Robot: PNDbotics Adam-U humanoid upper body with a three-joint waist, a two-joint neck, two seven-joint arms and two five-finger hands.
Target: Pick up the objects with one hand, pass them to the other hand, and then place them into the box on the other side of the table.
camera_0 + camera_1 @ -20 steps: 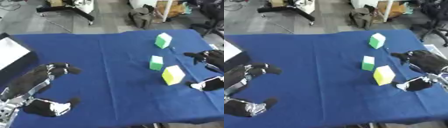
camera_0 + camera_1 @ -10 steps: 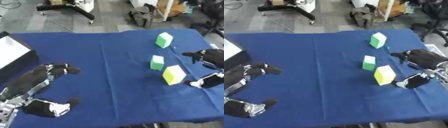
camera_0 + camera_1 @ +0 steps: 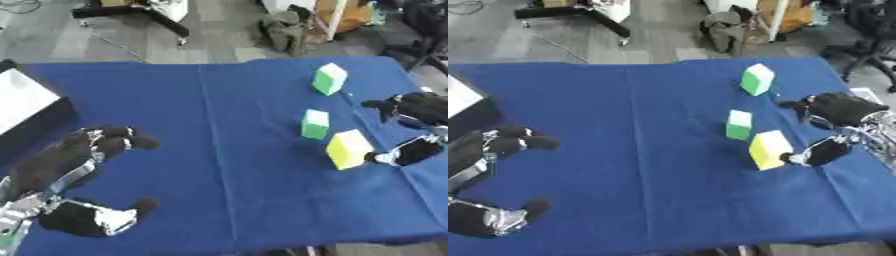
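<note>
Three blocks lie on the right half of the blue table (image 3: 219, 125): a green block (image 3: 329, 78) at the far side, a smaller green block (image 3: 314, 124) nearer the middle, and a yellow-green block (image 3: 348, 149) closest to me. My right hand (image 3: 842, 108) is open at the right edge, fingers level with the small green block. Its thumb (image 3: 819, 152) reaches the yellow-green block's right side; I cannot tell whether it touches. At the lower left my left hand (image 3: 83, 152) rests open on the cloth, holding nothing.
A box (image 3: 35, 117) with a white inside and dark walls stands at the table's left edge. Beyond the far edge are a grey floor, chair legs and bags. A white thing (image 3: 866, 95) shows behind the right hand.
My right thumb has moved up and left, closing in on the yellow-green block. The blocks and my left hand have stayed where they were.
</note>
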